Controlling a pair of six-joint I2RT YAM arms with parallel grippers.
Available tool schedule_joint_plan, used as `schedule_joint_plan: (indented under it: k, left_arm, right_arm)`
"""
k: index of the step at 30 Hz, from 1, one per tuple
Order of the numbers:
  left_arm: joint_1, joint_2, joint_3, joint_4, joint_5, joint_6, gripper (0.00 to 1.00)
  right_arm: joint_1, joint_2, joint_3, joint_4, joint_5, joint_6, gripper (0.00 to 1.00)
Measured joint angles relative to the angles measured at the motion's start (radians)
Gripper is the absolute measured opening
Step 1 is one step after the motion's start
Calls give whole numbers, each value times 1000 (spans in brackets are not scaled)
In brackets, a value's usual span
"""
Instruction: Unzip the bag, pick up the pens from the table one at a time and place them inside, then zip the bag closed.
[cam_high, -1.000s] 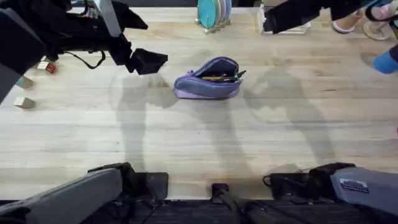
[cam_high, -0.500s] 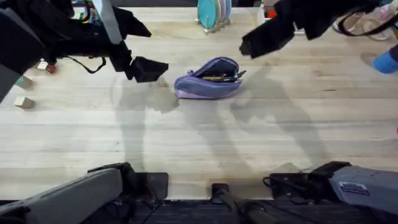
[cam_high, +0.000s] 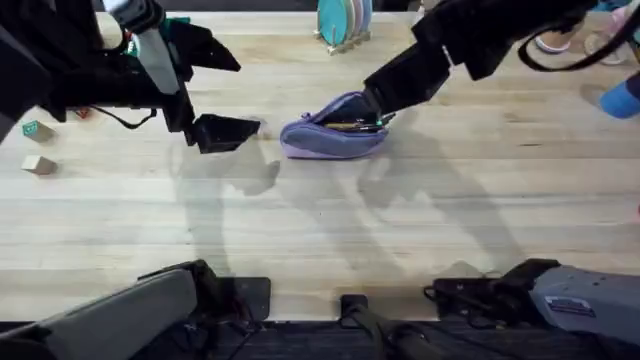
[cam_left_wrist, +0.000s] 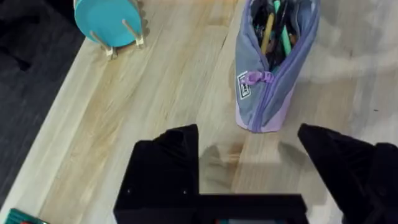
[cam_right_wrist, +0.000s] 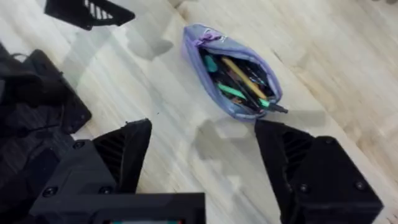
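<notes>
The bag (cam_high: 334, 128) lies unzipped mid-tabletop (cam_high: 320, 220), pens (cam_right_wrist: 239, 78) inside, its long axis running left to right between the arms. The right pincer (cam_right_wrist: 202, 155), spread, hovers nearest, over the bag's right end. The left pincer (cam_left_wrist: 249, 165), also spread, waits just beside the pull-tab end (cam_left_wrist: 256, 78).

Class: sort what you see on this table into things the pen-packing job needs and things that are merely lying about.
Needed: the bag, unzipped; the pens inside it; the left gripper and right gripper, both open.

Lying about: teal plates in a rack; small blocks.
</notes>
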Motion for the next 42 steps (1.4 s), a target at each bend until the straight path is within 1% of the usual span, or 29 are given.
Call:
schedule_joint_plan:
  k: [5, 10, 15, 17, 20, 23, 26, 29, 31, 37, 42]
  left_arm:
    - [0, 0, 0, 4, -15, 29, 993]
    - [0, 0, 0, -15, -32, 37, 993]
    - [0, 0, 0, -16, -32, 42, 993]
    - [0, 1, 0, -25, -29, 63, 993]
    - [8, 8, 0, -51, -8, 111, 993]
    - [31, 39, 0, -66, 20, 161, 993]
    - [57, 88, 0, -68, 36, 188, 993]
    - [81, 143, 0, -67, 58, 204, 993]
    - [91, 171, 0, -66, 74, 217, 993]
    - [92, 229, 0, -65, 99, 249, 993]
    - [92, 283, 0, -60, 103, 260, 993]
  right_arm:
    - [35, 8, 0, 0, 0, 12, 995]
    - [37, 13, 0, 7, 0, 15, 995]
    - [37, 25, 0, 58, 0, 41, 996]
    - [37, 41, 0, 73, 0, 56, 995]
    - [37, 74, 0, 96, 0, 84, 996]
    - [38, 102, 0, 106, 0, 111, 996]
    - [50, 122, 1, 108, 4, 127, 996]
    - [85, 164, 33, 103, 35, 137, 996]
    - [114, 210, 77, 103, 59, 142, 995]
    - [163, 336, 185, 107, 94, 145, 996]
    - [164, 406, 204, 154, 104, 150, 996]
